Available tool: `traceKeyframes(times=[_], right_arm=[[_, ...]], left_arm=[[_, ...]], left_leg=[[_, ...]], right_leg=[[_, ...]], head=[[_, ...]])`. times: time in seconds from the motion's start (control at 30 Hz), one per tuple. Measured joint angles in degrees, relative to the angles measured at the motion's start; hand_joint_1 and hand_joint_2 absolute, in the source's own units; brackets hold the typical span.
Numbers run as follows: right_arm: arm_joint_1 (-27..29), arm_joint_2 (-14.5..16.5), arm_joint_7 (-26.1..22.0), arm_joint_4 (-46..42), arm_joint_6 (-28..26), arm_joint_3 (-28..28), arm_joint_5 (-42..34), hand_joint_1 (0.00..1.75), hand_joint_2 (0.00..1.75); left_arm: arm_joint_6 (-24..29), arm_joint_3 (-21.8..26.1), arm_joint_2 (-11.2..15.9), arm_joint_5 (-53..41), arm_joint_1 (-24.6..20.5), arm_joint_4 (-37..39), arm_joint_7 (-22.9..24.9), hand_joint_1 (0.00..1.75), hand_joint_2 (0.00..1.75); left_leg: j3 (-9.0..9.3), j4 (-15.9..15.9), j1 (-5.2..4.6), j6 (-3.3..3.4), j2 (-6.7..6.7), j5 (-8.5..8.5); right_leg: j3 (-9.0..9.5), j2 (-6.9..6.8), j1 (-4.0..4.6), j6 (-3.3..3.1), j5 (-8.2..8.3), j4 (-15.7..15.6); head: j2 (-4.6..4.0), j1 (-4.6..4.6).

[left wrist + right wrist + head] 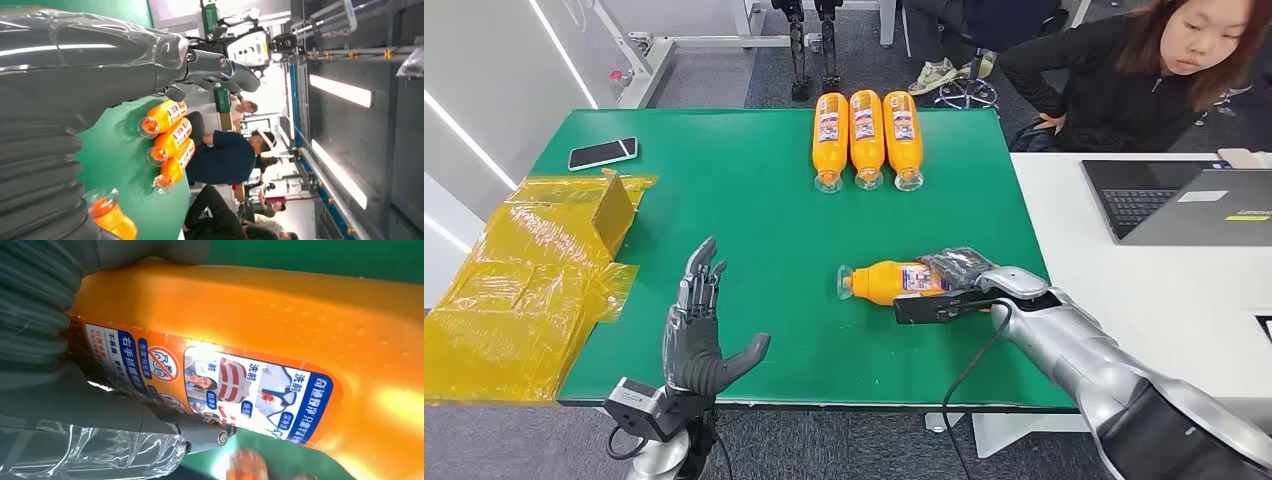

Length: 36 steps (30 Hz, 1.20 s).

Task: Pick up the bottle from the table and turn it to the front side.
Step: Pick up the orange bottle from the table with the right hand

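Right hand (969, 285) sits at the lower right of centre in your head view, wrapped around the body of the orange bottle (886, 282), which lies on its side on the green table (754, 210) with its clear cap end pointing toward the left of the frame. From your right wrist view you can see the bottle (280, 330) pressed close against the hand, its blue, white and red label turned toward that camera, with a grey finger (195, 432) lying across the label's edge. You cannot tell from these views whether the bottle is lifted off the table or resting on it.

Your left hand (699, 335) is at the lower left of the head view, above the table's near edge, palm facing away from you, fingers apart and thumb out to the side, holding nothing.

At the upper centre of the head view you have three more orange bottles (866, 137) lying side by side, caps toward you. A phone (603, 153) lies at the upper left of the table, and crumpled yellow wrap (519, 290) with a small cardboard box (612, 213) on it covers the left edge. A laptop (1184, 203) sits on the white table (1144, 300) at the right, and a person in black (1124, 75) sits at the upper right.
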Motion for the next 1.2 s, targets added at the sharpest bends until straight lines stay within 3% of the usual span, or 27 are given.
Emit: traceKeyframes(times=[0.33,0.47,0.73,0.93,1.2], right_arm=[[0.04,0.00,0.04,-1.72,-0.26,-0.12,0.02,1.75,1.75],[0.36,-0.13,0.43,-2.97,-3.04,-0.79,0.39,1.75,1.75],[4.40,-2.69,3.95,-14.84,-8.32,-6.84,5.26,1.75,1.75],[14.65,-4.32,3.21,-31.52,-20.21,-16.46,10.87,1.75,1.75],[32.02,-6.43,-1.25,-50.12,-29.08,-23.99,13.93,1.75,1.75]], left_arm=[[0.03,0.00,0.01,-0.01,0.54,-0.88,0.15,0.00,1.75],[0.09,0.01,0.01,-0.32,0.69,-0.95,0.15,0.00,1.75],[-0.16,0.39,-0.02,-1.53,1.19,-1.67,0.25,0.00,1.75],[-0.23,0.96,-0.06,-2.08,1.58,-2.65,0.31,0.00,1.75],[-1.51,1.84,-0.13,-0.09,2.19,-3.29,0.31,0.00,1.75]], left_leg=[[-0.14,-0.01,0.00,0.00,-0.05,-0.01],[-0.16,0.00,-0.01,0.00,-0.04,-0.01],[-0.17,0.00,0.00,0.00,-0.05,-0.01],[-0.19,-0.02,0.02,-0.02,-0.11,-0.05],[-0.22,-0.05,0.04,-0.08,-0.53,-0.16]], right_leg=[[-0.10,-0.04,0.00,0.01,-0.02,0.01],[-0.13,-0.03,0.00,0.01,-0.02,0.00],[-0.16,-0.04,0.01,0.01,-0.02,0.00],[-0.18,-0.10,0.03,-0.01,-0.13,-0.01],[-0.06,-0.41,0.04,0.12,-0.37,-0.06]], head=[[0.00,-0.01],[0.00,0.00],[0.00,-0.01],[0.00,0.02],[0.00,0.02]])
